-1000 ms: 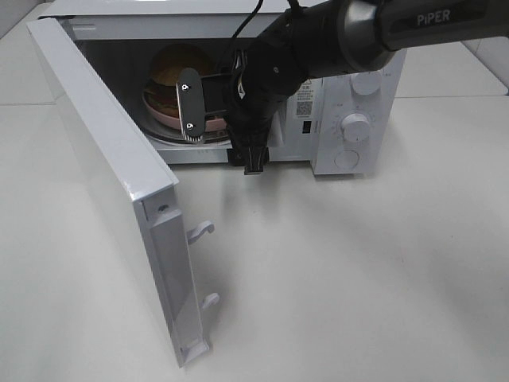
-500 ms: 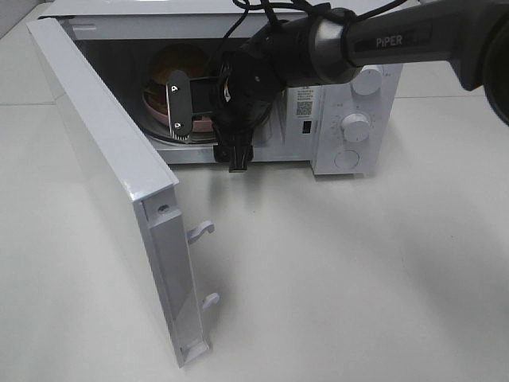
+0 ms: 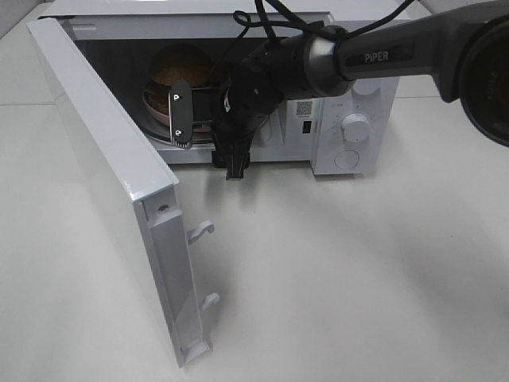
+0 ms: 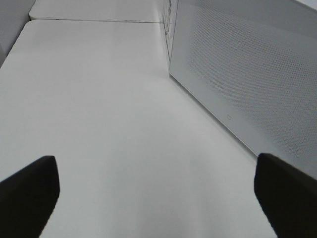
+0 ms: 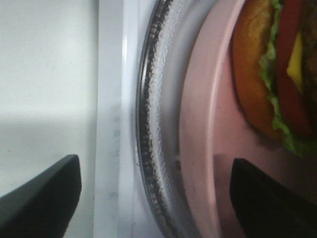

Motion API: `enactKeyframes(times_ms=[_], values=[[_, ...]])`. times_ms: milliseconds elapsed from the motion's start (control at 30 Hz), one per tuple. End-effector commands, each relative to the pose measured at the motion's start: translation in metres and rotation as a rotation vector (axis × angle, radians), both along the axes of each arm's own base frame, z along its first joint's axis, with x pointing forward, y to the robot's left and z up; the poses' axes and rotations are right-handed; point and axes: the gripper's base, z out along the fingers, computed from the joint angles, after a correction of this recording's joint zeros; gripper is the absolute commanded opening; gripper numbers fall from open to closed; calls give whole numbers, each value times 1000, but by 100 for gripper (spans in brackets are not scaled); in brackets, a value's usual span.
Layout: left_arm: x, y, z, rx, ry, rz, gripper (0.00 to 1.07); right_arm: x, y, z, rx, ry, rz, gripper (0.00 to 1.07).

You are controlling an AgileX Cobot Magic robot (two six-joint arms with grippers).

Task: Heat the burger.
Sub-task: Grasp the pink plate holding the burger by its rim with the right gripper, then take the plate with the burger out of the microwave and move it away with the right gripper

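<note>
The burger [image 3: 178,67] sits on a pink plate [image 3: 157,110] inside the open microwave [image 3: 350,151]. In the right wrist view the burger [image 5: 277,74] shows its bun, lettuce, tomato and cheese on the pink plate [image 5: 208,129], which rests on the glass turntable [image 5: 151,99]. My right gripper [image 3: 189,119] hangs at the oven's mouth. There the right gripper [image 5: 156,196] is open, its jaws wide, with the plate's rim and turntable edge between them and nothing gripped. My left gripper [image 4: 158,196] is open over bare table beside the microwave's perforated side [image 4: 247,74].
The microwave door [image 3: 103,159] stands swung wide to the left, its latch hooks [image 3: 200,231] jutting toward the middle of the table. The control panel with its dials [image 3: 355,126] is on the oven's right. The right arm [image 3: 374,56] crosses in front of the oven.
The right arm has shifted left across the oven mouth, and its visible finger has dropped slightly lower in front of the plate. Burger, plate and door have stayed put.
</note>
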Motion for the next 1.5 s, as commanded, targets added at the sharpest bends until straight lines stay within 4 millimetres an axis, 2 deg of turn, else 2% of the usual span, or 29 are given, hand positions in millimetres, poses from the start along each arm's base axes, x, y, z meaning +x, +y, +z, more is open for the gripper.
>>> enactKeyframes(times_ms=[33, 367, 433, 467, 500, 533, 567, 600, 633, 700, 900, 967, 1167, 1500], values=[[-2, 0, 0, -6, -13, 6, 100, 2, 1, 1, 20, -9, -6, 76], [-2, 0, 0, -6, -13, 6, 100, 2, 0, 1, 16, -4, -8, 73], [-2, 0, 0, -6, -13, 6, 100, 2, 0, 1, 14, -2, -9, 57], [-2, 0, 0, -6, -13, 6, 100, 2, 0, 1, 14, -2, -9, 57], [-2, 0, 0, -6, -13, 6, 100, 2, 0, 0, 9, 2, -11, 50], [-2, 0, 0, -6, -13, 6, 100, 0, -1, 0, -3, 14, -15, 36], [-2, 0, 0, -6, -13, 6, 100, 0, -1, 0, -3, 14, -15, 36], [-2, 0, 0, -6, -13, 6, 100, 0, -1, -1, -7, 20, -18, 27], [-2, 0, 0, -6, -13, 6, 100, 0, -1, -1, -7, 20, -18, 27], [-2, 0, 0, -6, -13, 6, 100, -7, 2, 0, -11, 64, -35, 0], [-2, 0, 0, -7, -13, 5, 100, -12, 6, 6, -7, 75, -31, 0], [-2, 0, 0, -7, -13, 5, 100, -12, 5, 19, 0, 62, -33, 0], [-2, 0, 0, -7, -13, 5, 100, -19, 7, 32, -16, 69, -28, 0], [-2, 0, 0, -7, -13, 5, 100, -32, 5, 28, -106, 171, -20, 0]])
